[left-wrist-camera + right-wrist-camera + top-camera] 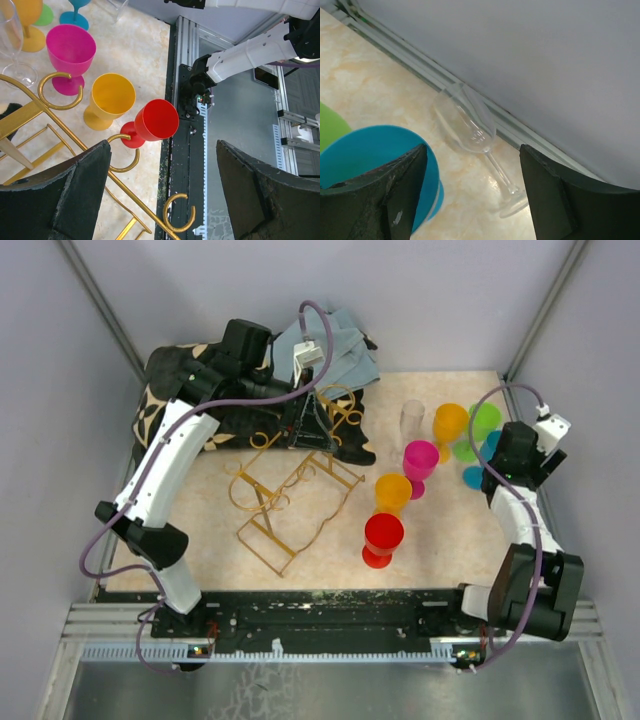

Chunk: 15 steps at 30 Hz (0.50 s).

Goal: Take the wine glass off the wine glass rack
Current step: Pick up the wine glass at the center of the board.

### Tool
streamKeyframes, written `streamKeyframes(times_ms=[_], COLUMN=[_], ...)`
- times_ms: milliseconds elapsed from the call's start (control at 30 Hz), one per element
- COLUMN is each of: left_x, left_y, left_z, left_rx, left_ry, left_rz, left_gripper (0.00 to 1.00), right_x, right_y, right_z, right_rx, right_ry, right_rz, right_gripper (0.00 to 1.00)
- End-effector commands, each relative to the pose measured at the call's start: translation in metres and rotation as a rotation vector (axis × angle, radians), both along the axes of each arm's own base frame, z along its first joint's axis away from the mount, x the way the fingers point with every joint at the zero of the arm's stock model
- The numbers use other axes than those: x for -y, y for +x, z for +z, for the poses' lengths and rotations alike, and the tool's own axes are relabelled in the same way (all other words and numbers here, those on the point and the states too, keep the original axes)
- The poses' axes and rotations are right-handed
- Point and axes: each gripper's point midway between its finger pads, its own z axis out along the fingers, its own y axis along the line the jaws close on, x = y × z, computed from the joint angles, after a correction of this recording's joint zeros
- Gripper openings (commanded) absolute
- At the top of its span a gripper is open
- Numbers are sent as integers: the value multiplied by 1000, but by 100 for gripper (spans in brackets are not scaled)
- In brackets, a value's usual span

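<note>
In the top external view, the wine glass rack (272,502) is seen left of centre on the counter (215,540). It is a gold frame of thin wire with curled scroll ends and a rectangular base. No glass is seen hanging on it. The glasses are grouped to its right, with the red wine glass (383,538) lowest in the frame and the teal wine glass (474,476) at the right, just beside the right gripper (497,462). The left gripper (308,430) is held over the rack's upper end.

In the left wrist view, the left gripper (163,143) is shown with its fingers wide apart and nothing clamped, and rack wire runs beneath them. The red glass, the orange wine glass (112,97) and the magenta wine glass (70,47) are seen upright above it in the frame. They look like smooth, opaque plastic, so they are judged light, stiff and a little slippery. They are best taken around the bowl or at the stem just under it.

In the right wrist view, the right gripper (472,150) is seen with its fingers apart and nothing held. The teal glass sits at lower left, partly hidden behind one finger, and whether it is touched cannot be told. The clear wine glass (467,122) appears at centre, near the foot of the wall. It is thin-walled and long-stemmed, so it is judged fragile and is to be gripped gently at the stem.
</note>
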Motion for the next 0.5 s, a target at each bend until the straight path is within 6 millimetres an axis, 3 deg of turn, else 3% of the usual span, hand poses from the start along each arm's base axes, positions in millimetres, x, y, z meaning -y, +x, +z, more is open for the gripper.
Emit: streamKeyframes(times_ms=[0,200,467], left_x=[0,0,-1], left_y=[-7,-8,-9], left_z=[15,15,15], left_rx=[28,27,28], left_ry=[-32,-33,-32], left_rz=[-17,-20,-17], left_gripper=[90,90,90], right_x=[8,16,11], right_y=[-6,-19,-13], right_z=[-3,-7,-2], right_rx=[-15,-25,-7], right_ry=[74,78,77], right_rz=[-24,-31,20], right_gripper=[74,73,72])
